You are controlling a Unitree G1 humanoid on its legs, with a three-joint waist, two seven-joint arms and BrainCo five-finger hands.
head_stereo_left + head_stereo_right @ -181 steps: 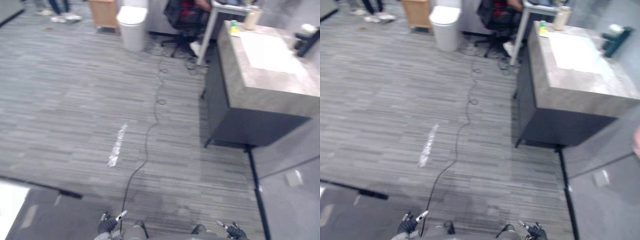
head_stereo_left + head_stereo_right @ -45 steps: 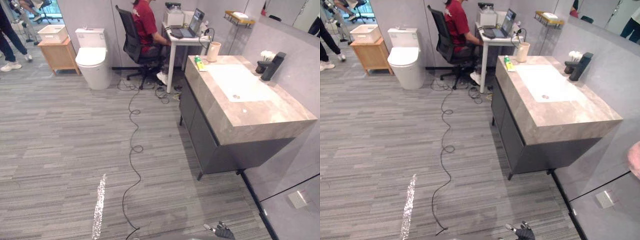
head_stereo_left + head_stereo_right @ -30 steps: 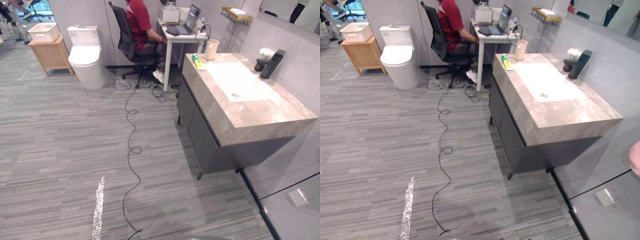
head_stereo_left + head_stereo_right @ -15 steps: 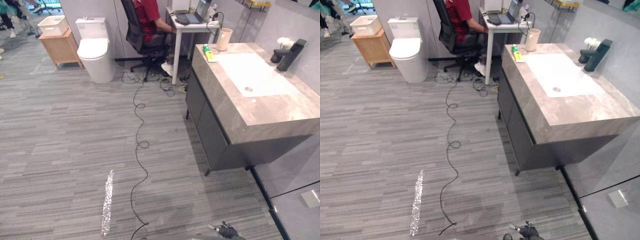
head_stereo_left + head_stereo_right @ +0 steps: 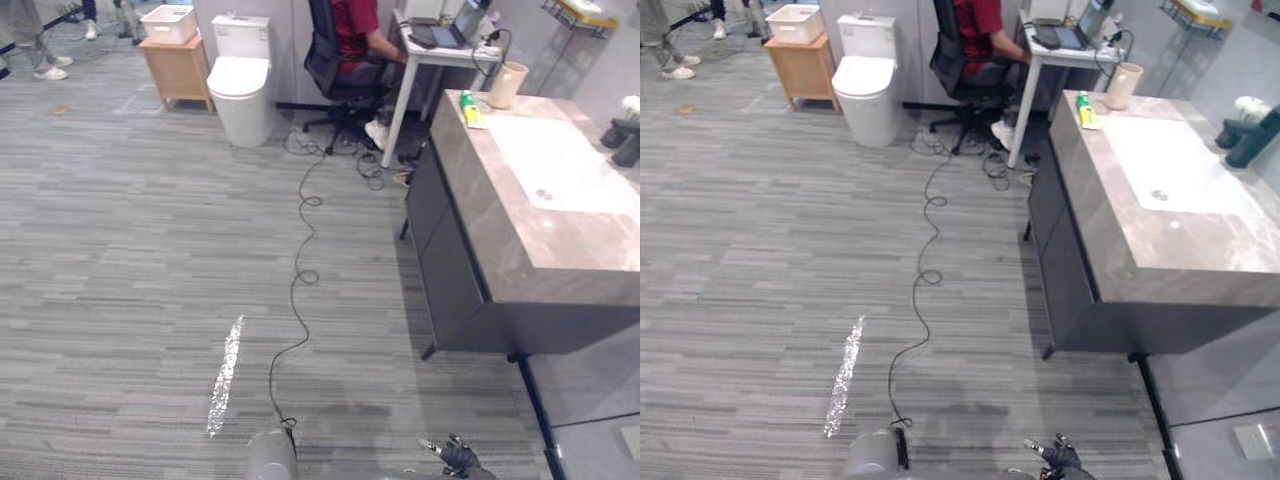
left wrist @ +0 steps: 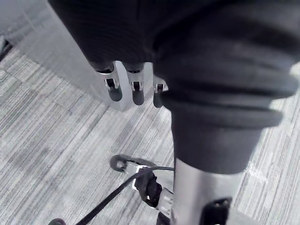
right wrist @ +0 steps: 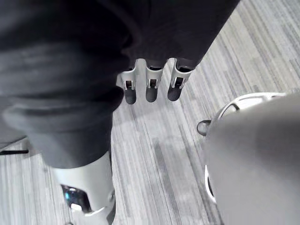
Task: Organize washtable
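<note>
Ahead of me, a white toilet (image 5: 240, 95) stands on the grey plank floor (image 5: 120, 250) against the far wall. Just beside it, on my left, a wooden cabinet (image 5: 178, 68) carries a white basket (image 5: 168, 22). To its right, a person (image 5: 352, 22) sits on a black office chair (image 5: 335, 70) at a white desk (image 5: 440, 55) bearing an open laptop (image 5: 455, 25). A silver tape strip (image 5: 225, 375) lies on the floor near me.

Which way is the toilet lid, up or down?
Down. The toilet lid lies flat and white over the bowl.

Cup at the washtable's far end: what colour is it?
Plain cream. The cup stands at the far end of the washtable, clearest in the right eye view.
</note>
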